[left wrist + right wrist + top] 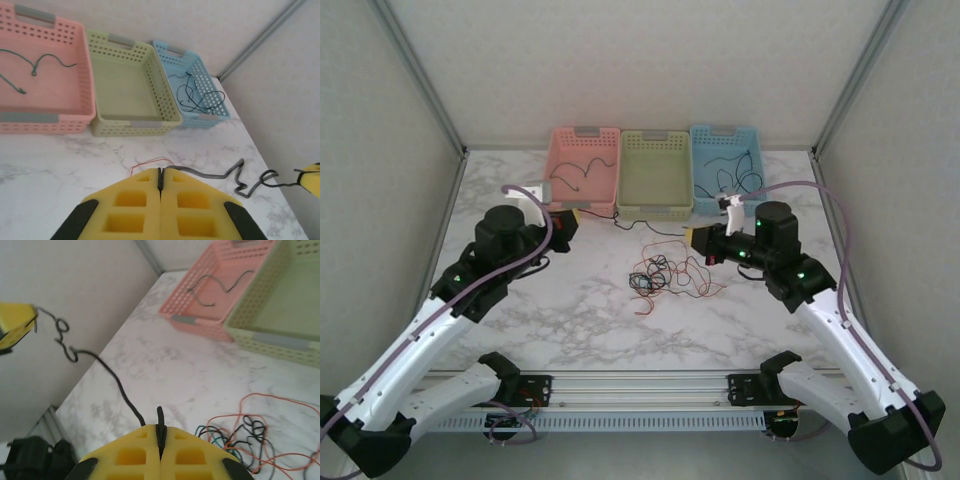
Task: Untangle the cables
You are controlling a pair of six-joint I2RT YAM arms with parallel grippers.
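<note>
Left fingers (135,200) and right fingers (185,450) each pinch shut on an end of one black cable (159,416) — strung between them above the table (570,320), seemingly to draw it clear of the tangle of cables (660,275) lying between the arms.

Matt perforated plastic baskets (130,127), smooth marble-patterned table (570,320), thin matt cables (655,271)

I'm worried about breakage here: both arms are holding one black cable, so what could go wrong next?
1. The black cable is pinched at both ends and kinked; pulling further apart might slip it from the jaws or strain it.
2. The tangle lies close to the right jaws; a low move could drag it.
</note>
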